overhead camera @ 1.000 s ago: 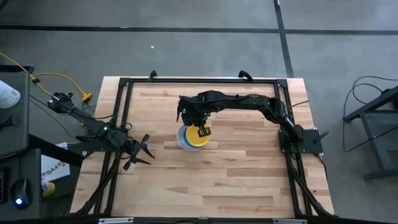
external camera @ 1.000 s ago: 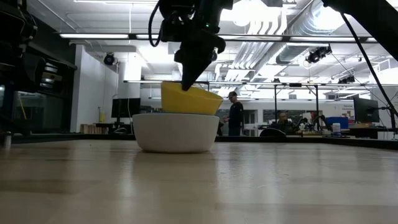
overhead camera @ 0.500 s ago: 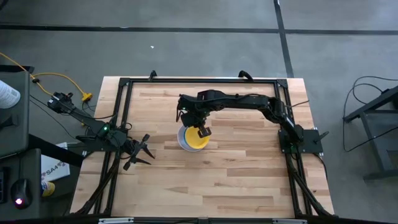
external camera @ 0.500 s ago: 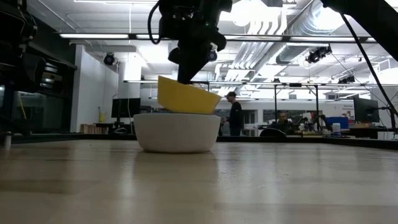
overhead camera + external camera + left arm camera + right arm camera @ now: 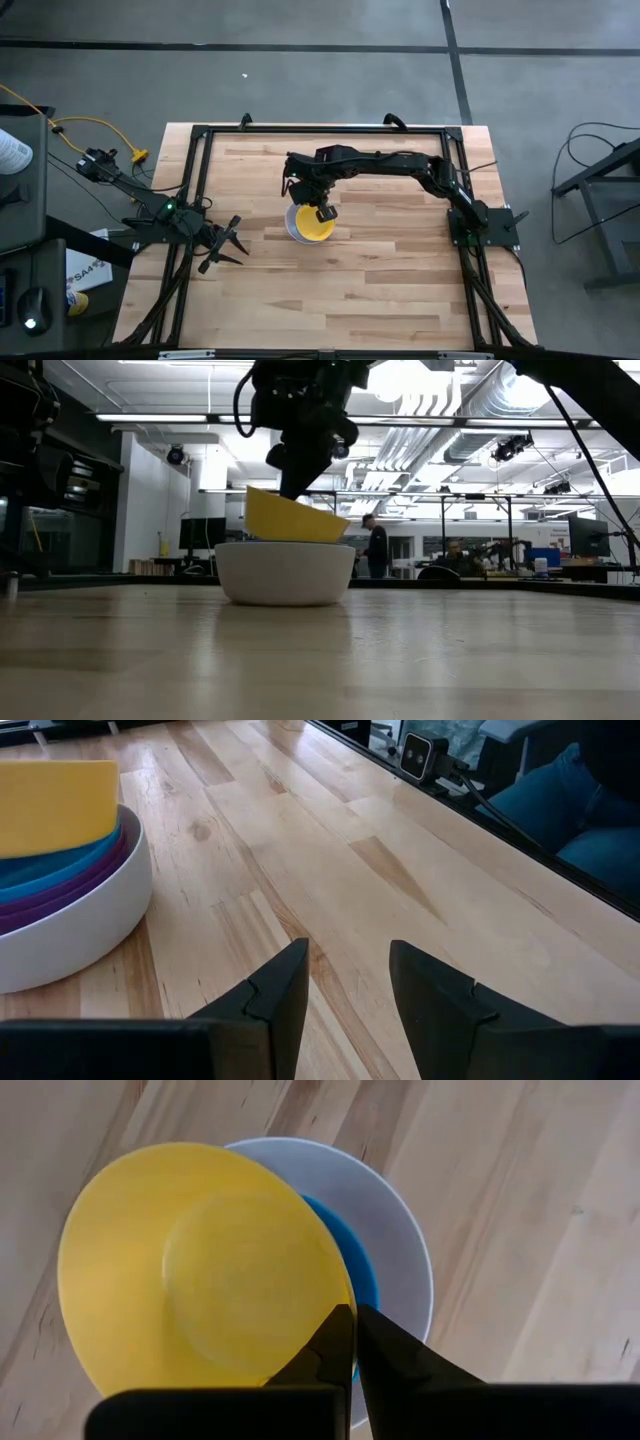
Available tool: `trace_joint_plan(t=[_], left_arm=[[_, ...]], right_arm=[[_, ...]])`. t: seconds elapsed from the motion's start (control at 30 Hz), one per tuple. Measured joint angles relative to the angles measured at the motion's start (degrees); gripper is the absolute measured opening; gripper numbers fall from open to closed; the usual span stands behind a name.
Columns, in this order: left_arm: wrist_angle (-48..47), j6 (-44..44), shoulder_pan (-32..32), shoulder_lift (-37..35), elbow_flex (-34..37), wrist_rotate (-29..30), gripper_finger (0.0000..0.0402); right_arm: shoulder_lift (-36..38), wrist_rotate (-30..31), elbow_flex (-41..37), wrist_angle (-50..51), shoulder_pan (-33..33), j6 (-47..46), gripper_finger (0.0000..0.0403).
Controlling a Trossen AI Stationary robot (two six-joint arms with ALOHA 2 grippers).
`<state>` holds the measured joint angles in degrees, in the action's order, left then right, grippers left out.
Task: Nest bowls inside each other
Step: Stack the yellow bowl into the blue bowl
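Right gripper point(image 5: 324, 212) is over table centre, fingers clamped together on the rim of the small round yellow plastic bowl point(image 5: 314, 226). In low view the yellow bowl point(image 5: 293, 520) sits tilted, one side raised, lower edge down inside the larger white round plastic bowl point(image 5: 285, 571) on the light wooden tabletop point(image 5: 350, 280). Right wrist view: the yellow bowl point(image 5: 205, 1270) covers most of the stack; a sliver of the blue plastic bowl point(image 5: 350, 1270) shows betw. it & the white rim point(image 5: 400, 1260). Left wrist view also shows a purple plastic bowl point(image 5: 70, 898) rim under the blue one. Red-pink bowl can't be made out.

Left gripper point(image 5: 222, 246) is near the table's left edge, well apart from the stack, fingers apart, holding nothing.

Around: black metal frame point(image 5: 320, 130) along table edges, yellow cable point(image 5: 90, 125) off-table left. People point(image 5: 378, 546) in the room behind, far off.
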<state>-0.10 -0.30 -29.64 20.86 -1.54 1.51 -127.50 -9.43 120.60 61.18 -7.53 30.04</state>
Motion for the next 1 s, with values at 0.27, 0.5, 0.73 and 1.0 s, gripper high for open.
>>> trace_joint_plan(t=[0.27,0.5,0.73,1.0], left_arm=[[0.00,0.00,0.00,-0.01,0.00,0.00,0.0141],[0.00,0.00,0.02,0.00,0.00,-0.01,0.0141],[0.00,0.00,0.00,-0.02,0.00,-0.01,0.0141],[0.00,0.00,0.00,-0.01,0.00,0.01,0.0141]], right_arm=[[0.00,0.27,0.00,0.13,0.00,-1.84,0.0004],[0.00,0.28,0.00,1.27,0.00,-3.24,0.0004],[0.00,0.26,0.00,1.48,0.00,-4.29,0.0006],[-0.95,0.38,0.01,1.20,0.00,-4.87,0.0047]])
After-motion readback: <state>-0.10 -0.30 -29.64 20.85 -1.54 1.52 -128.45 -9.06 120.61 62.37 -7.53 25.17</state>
